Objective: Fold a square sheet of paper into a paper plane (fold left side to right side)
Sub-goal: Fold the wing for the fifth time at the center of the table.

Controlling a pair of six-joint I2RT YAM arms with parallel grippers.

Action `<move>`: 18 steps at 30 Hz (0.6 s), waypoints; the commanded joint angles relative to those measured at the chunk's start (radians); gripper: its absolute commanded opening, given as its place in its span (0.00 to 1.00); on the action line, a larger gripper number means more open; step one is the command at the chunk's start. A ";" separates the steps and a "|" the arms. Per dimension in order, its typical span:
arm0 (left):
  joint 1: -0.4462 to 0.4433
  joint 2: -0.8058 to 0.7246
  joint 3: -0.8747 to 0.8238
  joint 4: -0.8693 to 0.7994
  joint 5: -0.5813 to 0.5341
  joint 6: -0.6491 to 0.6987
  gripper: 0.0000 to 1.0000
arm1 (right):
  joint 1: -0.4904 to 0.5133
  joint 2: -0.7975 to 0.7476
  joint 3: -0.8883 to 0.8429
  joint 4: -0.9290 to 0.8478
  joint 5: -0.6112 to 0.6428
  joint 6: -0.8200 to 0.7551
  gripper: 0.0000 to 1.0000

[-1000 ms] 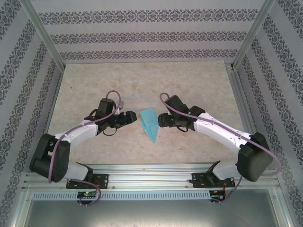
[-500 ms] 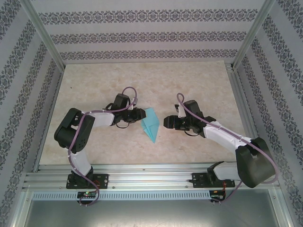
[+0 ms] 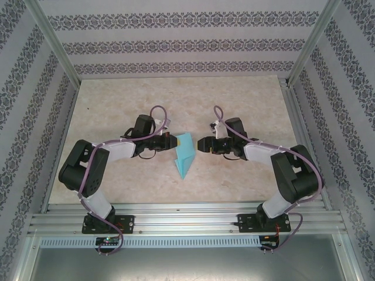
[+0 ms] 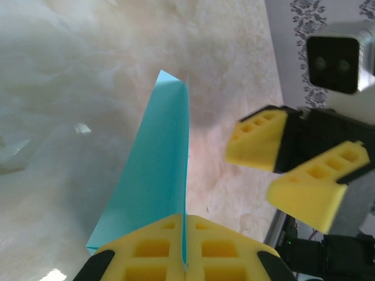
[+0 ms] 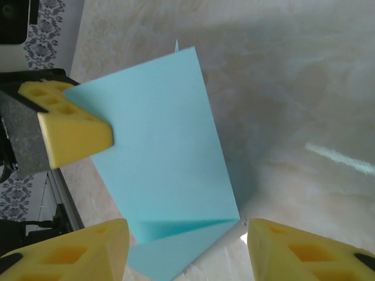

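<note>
left gripper: pressed together, pinching the paper sheet at its far left corner
right gripper: fingers spread, just beside the sheet's right side, holding nothing
paper sheet: light blue, folded, one flap upright, point toward the near edge, between both grippers
table: marbled beige, sheet mid-table

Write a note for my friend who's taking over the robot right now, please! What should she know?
Left gripper: shut, pinching one edge of the blue paper.
Right gripper: open, facing the paper's other side, not gripping.
Paper: between the two grippers, over the middle of the table, pointed tip toward the arm bases.
Done: creased into a narrow pointed shape.
Left: probably the last plane folds, then setting it down.
</note>
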 commanded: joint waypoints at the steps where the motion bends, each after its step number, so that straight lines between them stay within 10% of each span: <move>1: 0.011 -0.024 -0.014 0.058 0.095 0.060 0.00 | 0.000 0.063 0.052 0.097 -0.111 -0.030 0.55; 18: 0.030 -0.017 -0.007 0.033 0.144 0.083 0.00 | 0.018 0.195 0.067 0.220 -0.194 0.039 0.47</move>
